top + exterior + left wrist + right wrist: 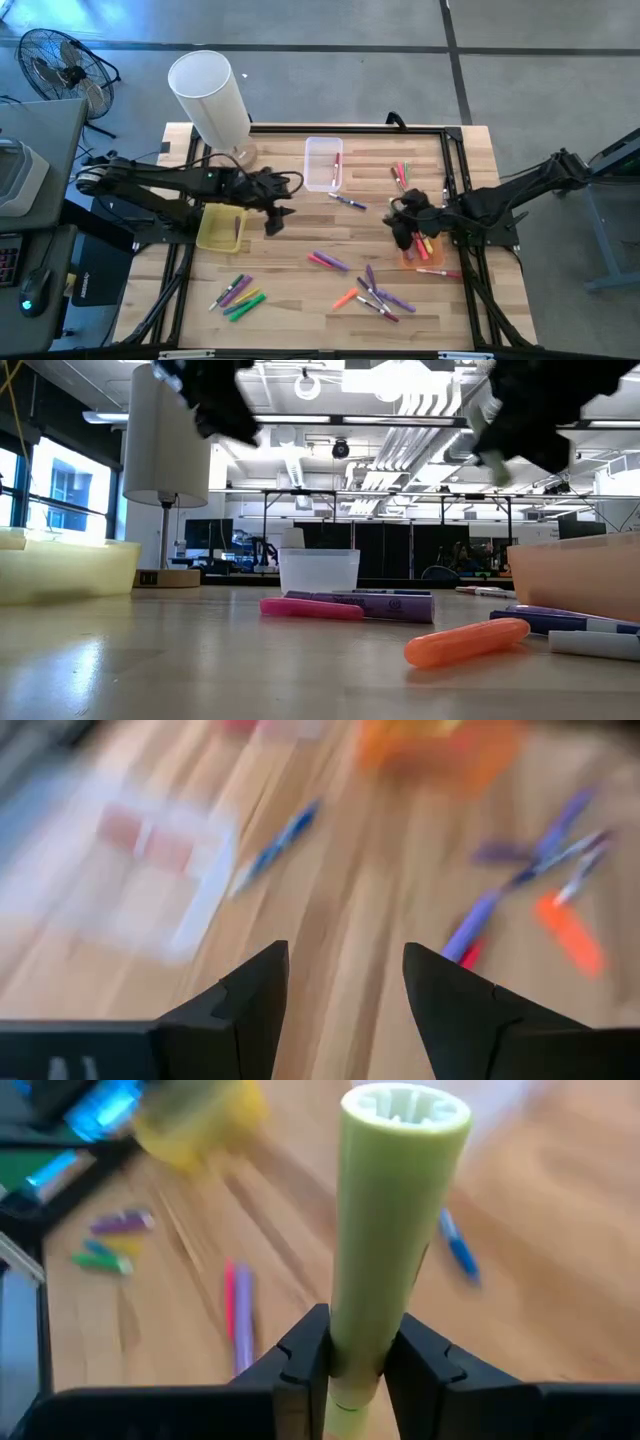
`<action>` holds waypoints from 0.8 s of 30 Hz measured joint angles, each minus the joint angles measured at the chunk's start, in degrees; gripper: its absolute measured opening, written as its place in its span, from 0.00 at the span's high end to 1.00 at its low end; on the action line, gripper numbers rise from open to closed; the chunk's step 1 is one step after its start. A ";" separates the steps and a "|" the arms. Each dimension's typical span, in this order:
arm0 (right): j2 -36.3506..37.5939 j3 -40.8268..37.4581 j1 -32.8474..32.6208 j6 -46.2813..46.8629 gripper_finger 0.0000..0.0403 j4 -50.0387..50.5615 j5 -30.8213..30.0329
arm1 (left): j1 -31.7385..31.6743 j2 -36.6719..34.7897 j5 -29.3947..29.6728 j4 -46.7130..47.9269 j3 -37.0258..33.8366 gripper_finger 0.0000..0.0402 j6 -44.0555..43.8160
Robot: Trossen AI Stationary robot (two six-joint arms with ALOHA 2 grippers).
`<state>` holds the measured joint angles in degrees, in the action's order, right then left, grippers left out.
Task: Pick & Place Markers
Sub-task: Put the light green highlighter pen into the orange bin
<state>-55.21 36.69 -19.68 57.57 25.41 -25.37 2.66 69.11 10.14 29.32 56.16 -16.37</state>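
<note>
Above the bench's right side, the right gripper has its fingers clamped on a pale green marker, near the orange bin. Left gripper hangs beside the yellow bin, fingers apart and empty. No lettering is legible on any marker.

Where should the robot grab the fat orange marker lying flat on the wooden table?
Grab the fat orange marker around its middle, coming straight down from above. It lies flat on the wooden table with bare wood along both long sides, so fingers should fit across its thin body. The open left gripper holds nothing; the right gripper holds a pale green marker.
</note>
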 joint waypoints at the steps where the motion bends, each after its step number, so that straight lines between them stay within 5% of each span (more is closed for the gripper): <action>1: 0.49 0.00 0.00 3.56 0.82 3.82 2.09 | 0.02 -0.48 1.03 2.90 -0.64 0.52 -1.97; 5: 0.08 0.00 -0.10 13.46 0.85 14.74 9.76 | 0.01 -0.92 2.50 4.86 -5.24 0.52 -7.81; 13: -0.64 0.00 -4.23 23.40 0.81 19.97 17.34 | 5.11 -8.89 4.77 -1.92 -18.13 0.52 -16.67; 24: -0.55 0.00 -5.44 27.03 0.78 23.78 22.59 | 10.21 -21.03 14.77 -2.84 -21.03 0.52 -19.77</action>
<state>-55.76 36.69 -25.12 84.60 49.19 -2.78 12.86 48.07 24.91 26.48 35.14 -36.14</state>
